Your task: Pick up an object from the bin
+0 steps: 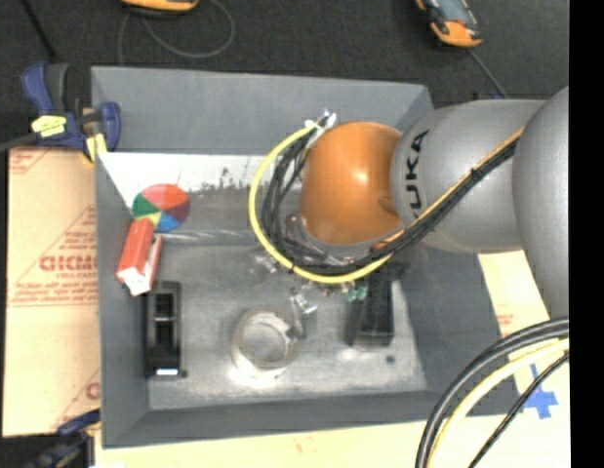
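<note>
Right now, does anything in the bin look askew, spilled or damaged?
Nothing looks spilled or broken. Only the orange-and-white carton lies aslant by the bin's left wall, one end next to the multicoloured ball.

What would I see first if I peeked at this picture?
The big grey robot arm with its shiny orange cover jumps out first, coming in from the right over the middle of the grey bin. Next comes the colourful ball in the bin's far left corner, with a red box beside it and a black tape dispenser nearer, along the left wall.
</note>
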Controlling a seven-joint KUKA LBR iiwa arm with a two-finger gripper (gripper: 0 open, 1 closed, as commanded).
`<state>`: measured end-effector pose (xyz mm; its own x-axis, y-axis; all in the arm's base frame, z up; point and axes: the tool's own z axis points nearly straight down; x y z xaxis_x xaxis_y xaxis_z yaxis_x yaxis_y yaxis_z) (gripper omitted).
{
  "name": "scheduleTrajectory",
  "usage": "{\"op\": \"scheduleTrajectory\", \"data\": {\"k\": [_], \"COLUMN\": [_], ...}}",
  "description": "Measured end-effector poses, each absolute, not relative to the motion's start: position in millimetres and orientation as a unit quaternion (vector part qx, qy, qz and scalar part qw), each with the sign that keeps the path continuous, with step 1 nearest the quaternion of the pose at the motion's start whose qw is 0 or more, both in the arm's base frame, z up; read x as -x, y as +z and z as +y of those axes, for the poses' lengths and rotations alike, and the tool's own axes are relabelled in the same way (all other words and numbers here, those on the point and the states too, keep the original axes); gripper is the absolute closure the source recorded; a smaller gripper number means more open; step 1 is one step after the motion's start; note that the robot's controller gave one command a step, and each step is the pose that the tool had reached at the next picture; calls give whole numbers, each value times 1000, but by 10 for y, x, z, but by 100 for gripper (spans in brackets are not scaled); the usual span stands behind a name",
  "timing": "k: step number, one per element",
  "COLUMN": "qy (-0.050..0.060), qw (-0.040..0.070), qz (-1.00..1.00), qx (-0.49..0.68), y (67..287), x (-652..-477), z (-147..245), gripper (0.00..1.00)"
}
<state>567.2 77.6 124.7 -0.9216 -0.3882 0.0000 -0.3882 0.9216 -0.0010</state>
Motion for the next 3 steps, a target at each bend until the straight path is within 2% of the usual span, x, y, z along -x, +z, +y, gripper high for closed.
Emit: {"op": "scheduleTrajectory", "data": {"k": [1, 2, 3], "qy": [0, 1, 1], "qw": [3, 0, 2], "qz": [966, 977, 977], "qx": [258, 215, 215], "y": [1175, 1149, 1164], "x": [-5437, -5310, -5161], "z": [1020, 1326, 1177], "gripper": [0, 0, 0]}}
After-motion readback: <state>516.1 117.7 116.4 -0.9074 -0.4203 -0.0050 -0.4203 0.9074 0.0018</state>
